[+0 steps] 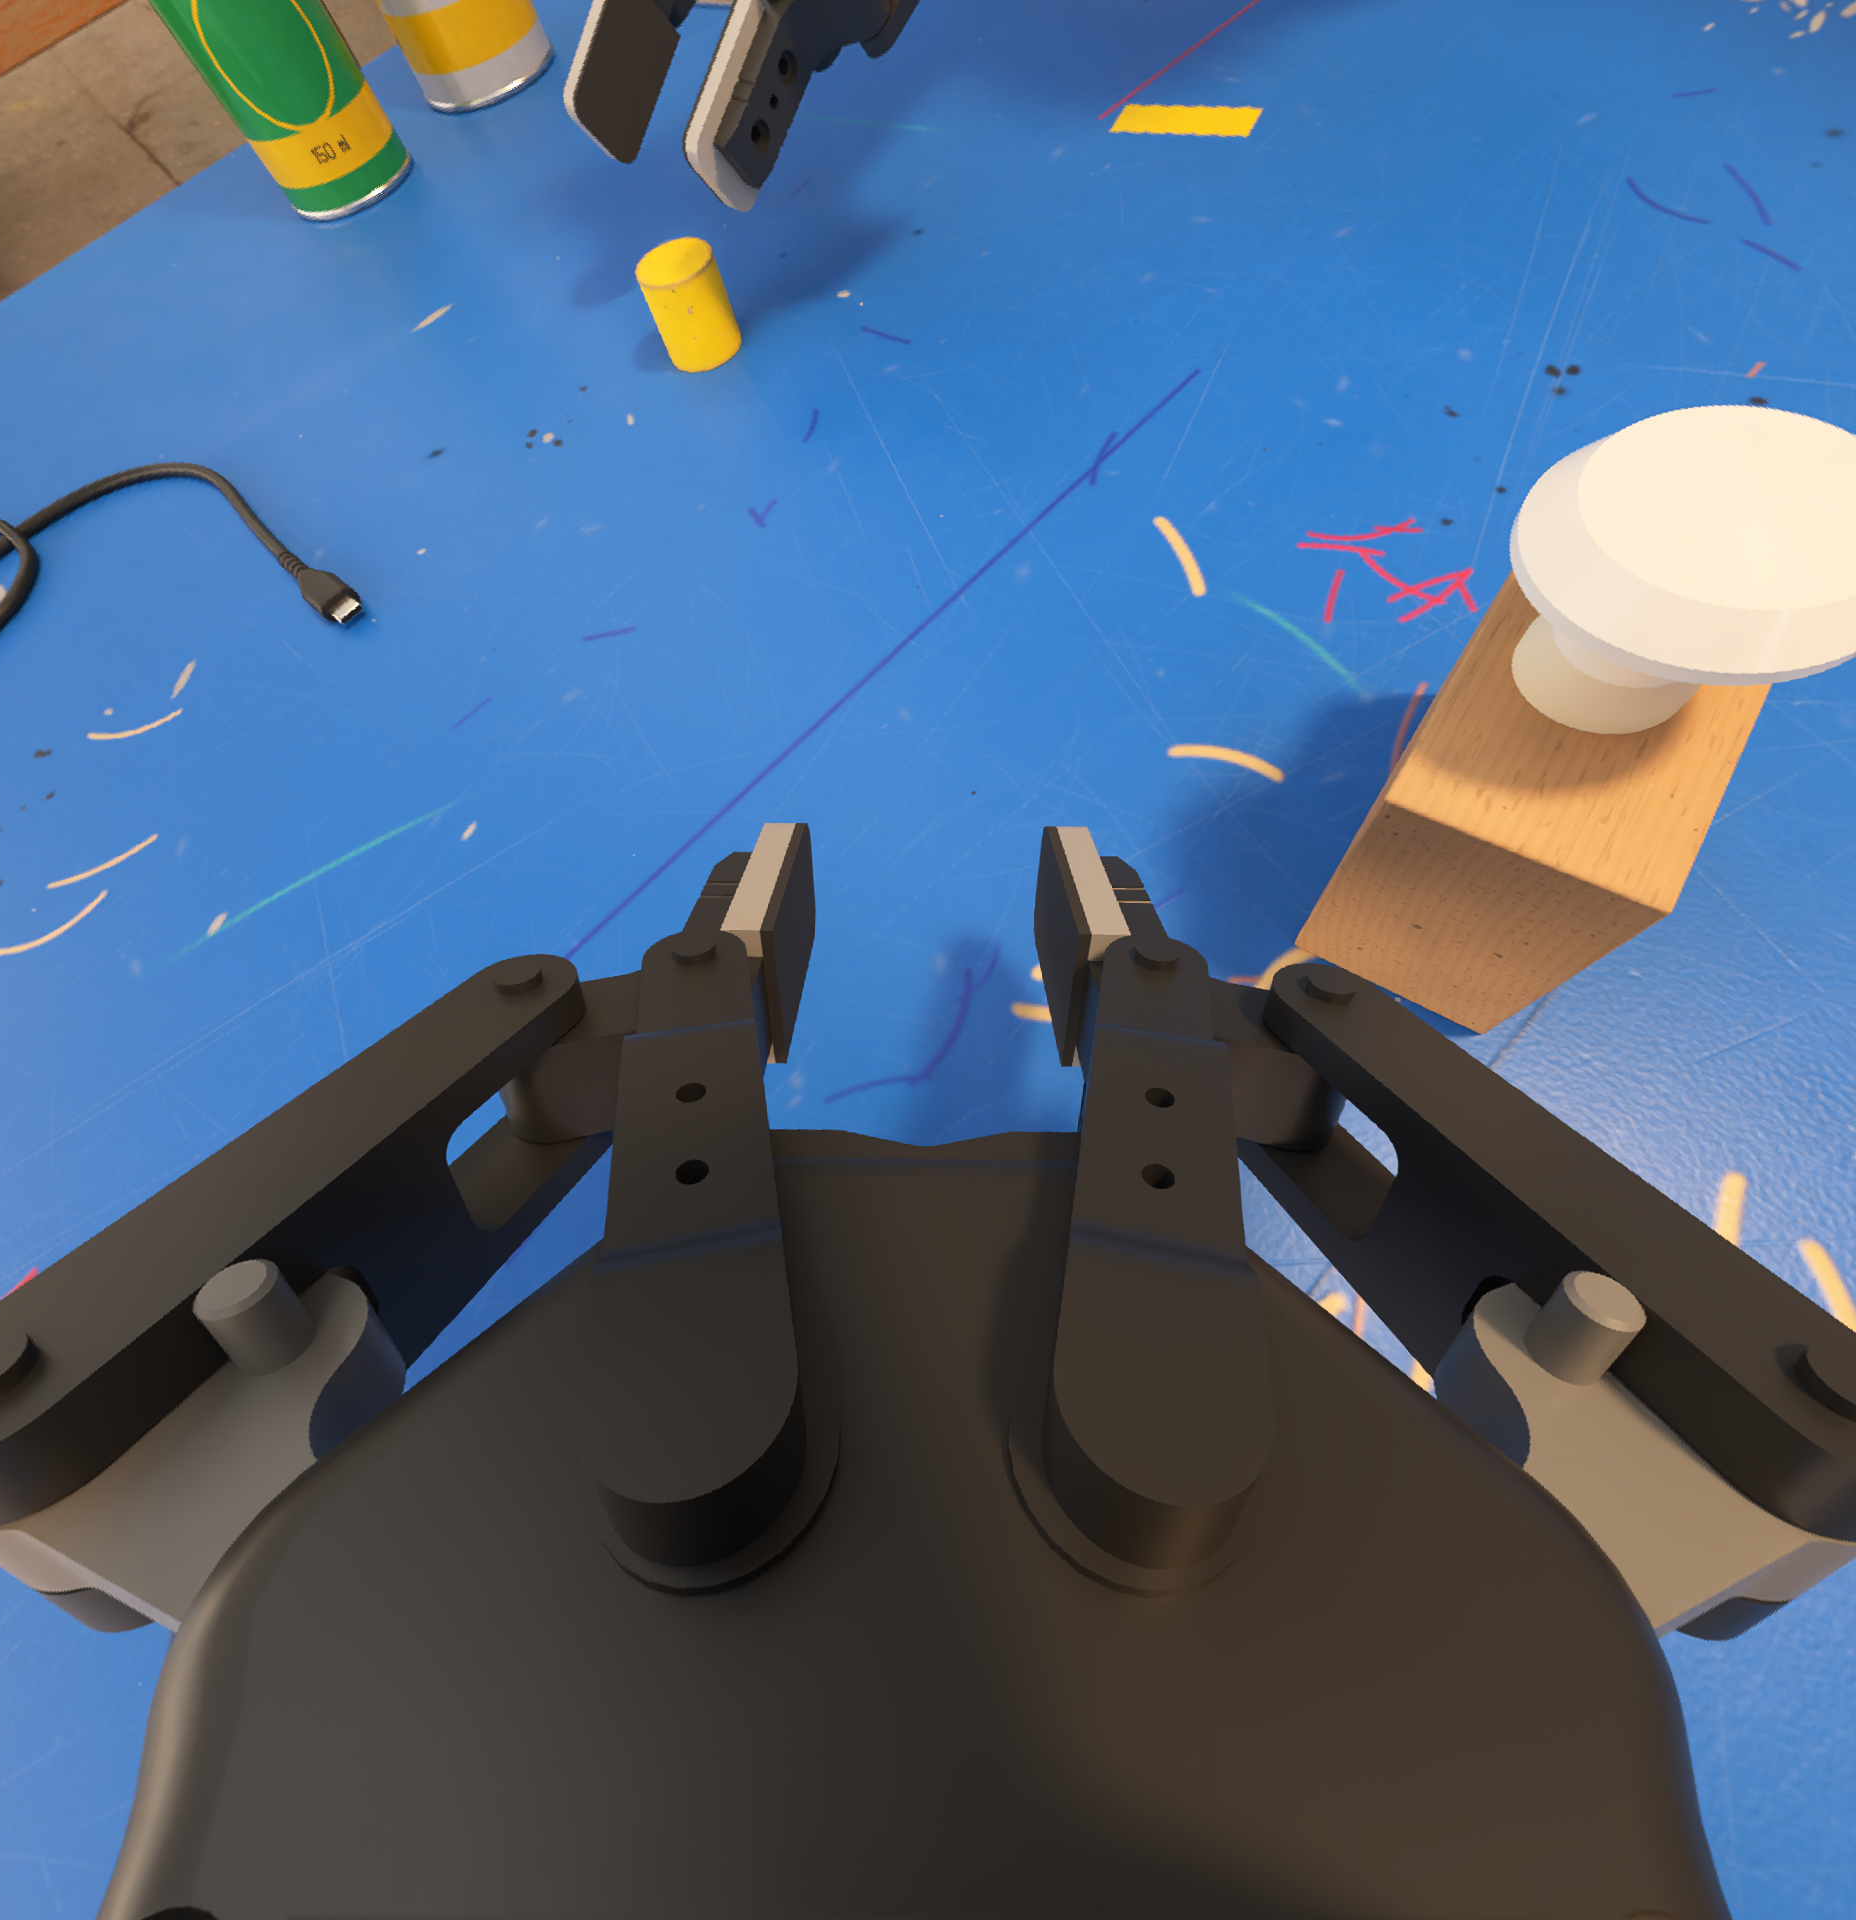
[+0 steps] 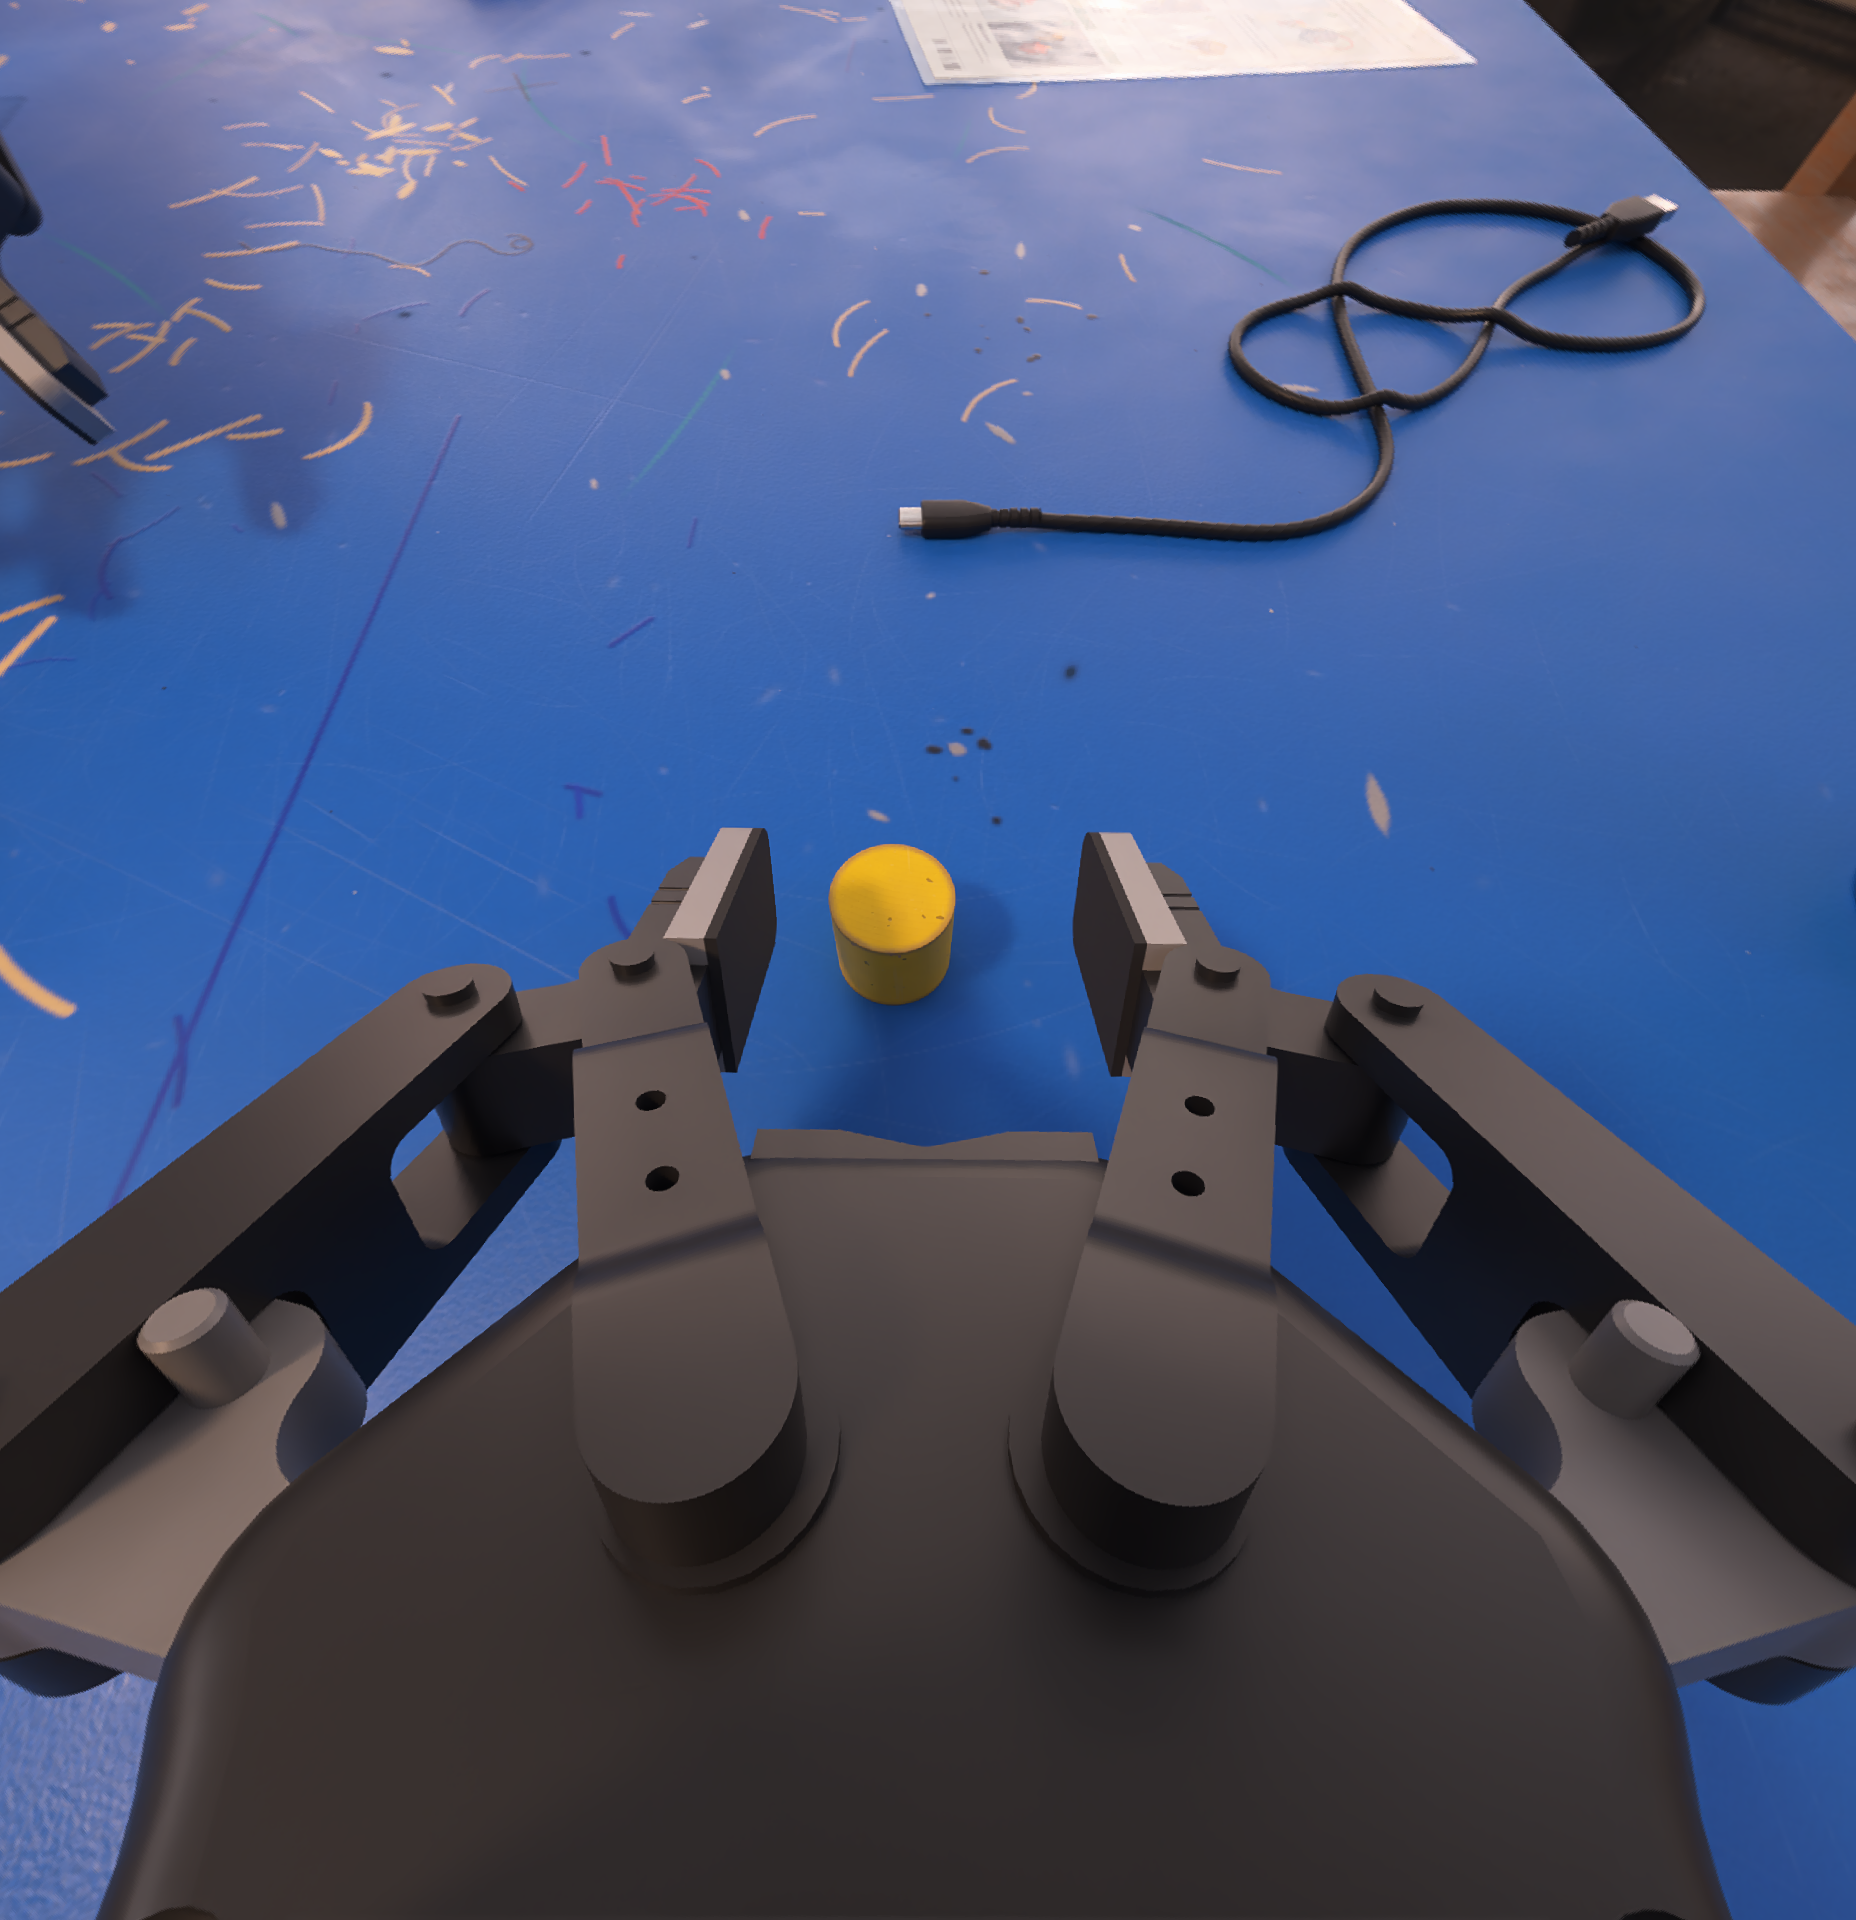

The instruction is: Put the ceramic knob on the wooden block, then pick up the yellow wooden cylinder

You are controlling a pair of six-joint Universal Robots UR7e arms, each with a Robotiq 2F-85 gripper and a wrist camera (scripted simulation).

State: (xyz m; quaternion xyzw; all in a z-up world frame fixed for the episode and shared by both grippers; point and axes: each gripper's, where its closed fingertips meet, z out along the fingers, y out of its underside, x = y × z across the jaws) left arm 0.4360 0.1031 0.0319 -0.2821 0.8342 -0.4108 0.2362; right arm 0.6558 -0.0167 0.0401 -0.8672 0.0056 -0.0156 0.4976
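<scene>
The yellow cylinder is seen upright on the worktop between the right gripper's spread fingers, untouched; the knob is cut off at the frame edge

Ceramic knob is running off the left wrist view's right edge, its cap hiding part of the wooden block top. Green can and yellow can are getting cropped at the top. Left end effector is showing only partly in the right wrist view.
</scene>
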